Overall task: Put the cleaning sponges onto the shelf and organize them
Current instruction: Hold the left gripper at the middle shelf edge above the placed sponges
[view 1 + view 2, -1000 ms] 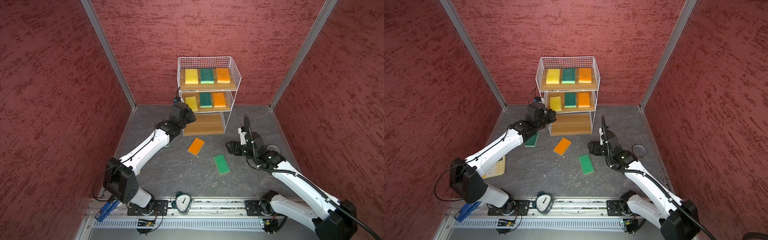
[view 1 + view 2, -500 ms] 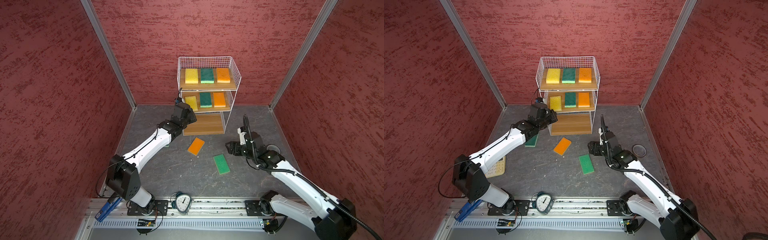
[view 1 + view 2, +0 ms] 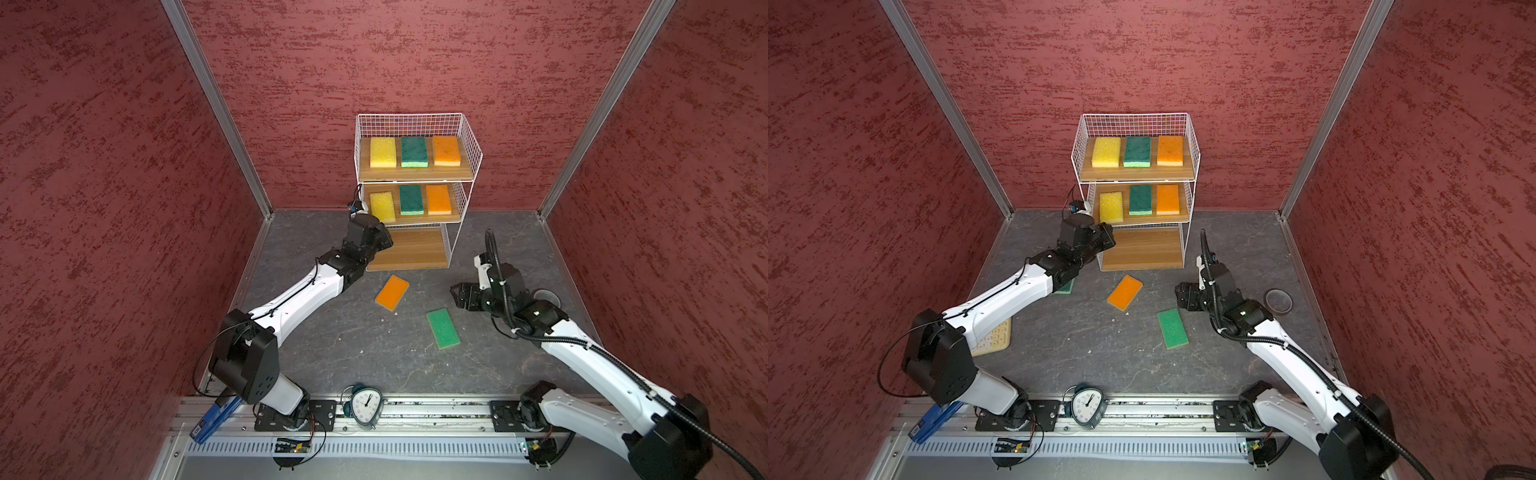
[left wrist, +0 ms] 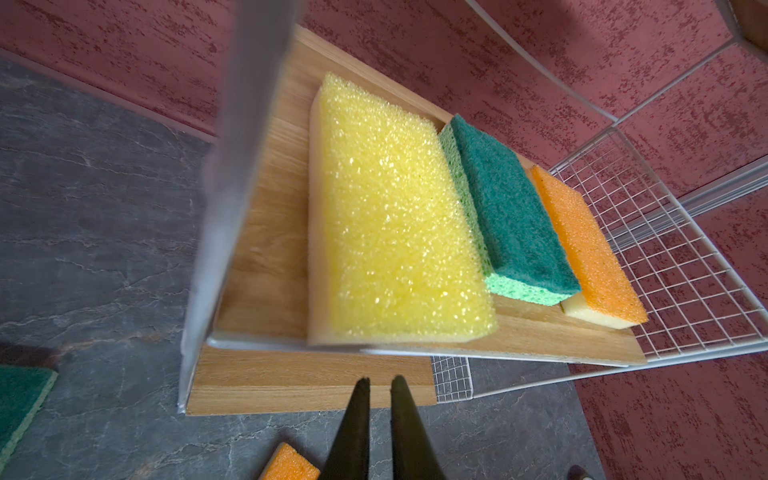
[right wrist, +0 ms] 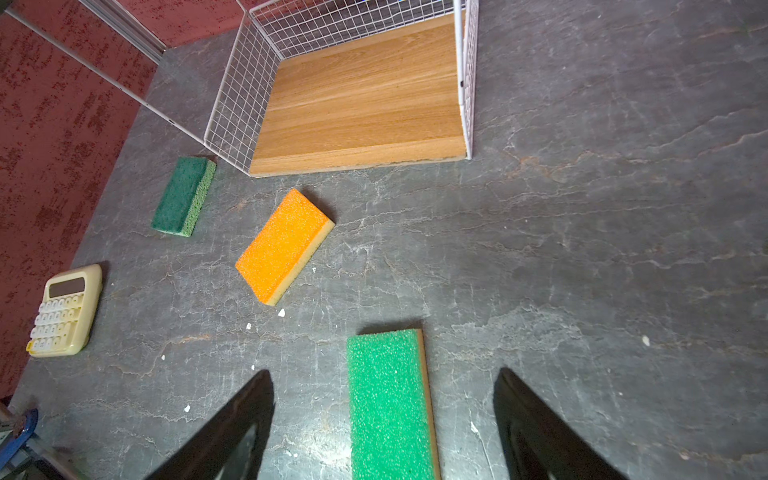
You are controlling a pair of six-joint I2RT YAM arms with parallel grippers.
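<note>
Top views high, facing shelf (image 3: 415,249); left wrist close up; right wrist farther.

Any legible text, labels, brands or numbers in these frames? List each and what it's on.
No text can be read anywhere.
clock: the dial marks are too small to read in both top views.
calculator: the key markings are blurred and the display is dark.
blue part by the rail: it has a white label, too small to read.

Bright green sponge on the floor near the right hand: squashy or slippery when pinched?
The bright green rectangular foam sponge shows an open-pored face, so it likely squashes and resists slipping. Lying flat, it probably won't roll or tip. Porous foam suggests it is light.
</note>
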